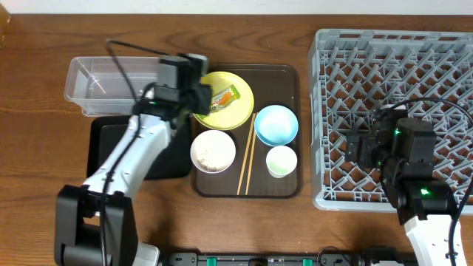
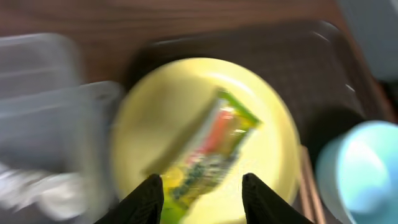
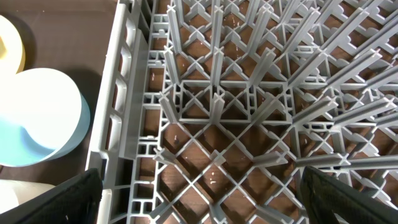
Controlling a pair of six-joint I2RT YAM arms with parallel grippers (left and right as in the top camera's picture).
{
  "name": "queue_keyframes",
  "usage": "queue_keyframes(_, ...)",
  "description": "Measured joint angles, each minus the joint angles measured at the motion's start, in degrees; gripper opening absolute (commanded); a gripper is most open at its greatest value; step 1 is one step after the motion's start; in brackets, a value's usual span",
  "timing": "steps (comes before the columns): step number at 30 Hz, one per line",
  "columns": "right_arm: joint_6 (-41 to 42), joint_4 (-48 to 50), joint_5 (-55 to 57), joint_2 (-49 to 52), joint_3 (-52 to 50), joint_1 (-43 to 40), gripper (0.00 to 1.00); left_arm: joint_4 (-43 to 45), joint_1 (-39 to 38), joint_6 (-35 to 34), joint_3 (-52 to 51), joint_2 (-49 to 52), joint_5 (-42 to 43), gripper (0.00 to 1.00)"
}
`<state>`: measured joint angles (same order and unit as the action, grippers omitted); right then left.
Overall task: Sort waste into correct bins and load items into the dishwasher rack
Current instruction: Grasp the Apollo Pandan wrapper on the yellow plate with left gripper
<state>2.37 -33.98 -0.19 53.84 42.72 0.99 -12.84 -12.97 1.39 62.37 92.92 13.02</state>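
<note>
The green-and-orange wrapper (image 1: 224,98) lies on the round yellow plate (image 1: 238,111) at the back of the brown serving tray. My left gripper (image 1: 198,97) is open over the plate's left side. In the blurred left wrist view its jaws (image 2: 202,196) are still well above the wrapper's (image 2: 214,143) near end and the plate (image 2: 180,93). The white bowl (image 1: 213,150) holds rice. The light blue bowl (image 1: 276,124), pale green cup (image 1: 281,161) and chopsticks (image 1: 246,159) sit on the tray. My right gripper (image 1: 358,148) is open and empty over the grey rack (image 1: 399,59), near its left wall (image 3: 118,124).
The clear tub (image 1: 96,81) stands at the back left, with the black tray (image 1: 111,144) in front of it, partly under my left arm. The brown serving tray (image 1: 292,81) lies between them and the rack. The blue bowl (image 3: 37,118) shows beside the rack.
</note>
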Motion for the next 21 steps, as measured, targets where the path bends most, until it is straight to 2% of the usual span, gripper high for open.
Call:
queue_keyframes(2, 0.02, 0.00, 0.00, 0.00, 0.00, 0.00, 0.99, 0.20, -2.01, 2.25, 0.00, 0.59, -0.17, 0.53)
queue_keyframes(5, 0.00, 0.00, 0.00, 0.00, 0.00, 0.00, 0.99, 0.42, -4.00, 6.67, 0.00, 3.10, -0.76, 0.68)
queue_keyframes(7, 0.00, -0.02, 0.00, 0.00, 0.00, 0.00, 0.99, 0.59, -4.70, 9.11, 0.00, 5.49, -1.11, 0.72)
queue_keyframes(11, 0.00, -0.02, -0.02, 0.00, 0.00, 0.00, 0.99, 2.12, -5.14, 13.29, 0.00, 10.03, -3.17, 0.73)
queue_keyframes(21, 0.00, -0.07, 0.00, 0.00, 0.00, 0.00, 0.99, 7.58, -5.14, 15.63, -0.02, 13.25, -8.83, 0.73)
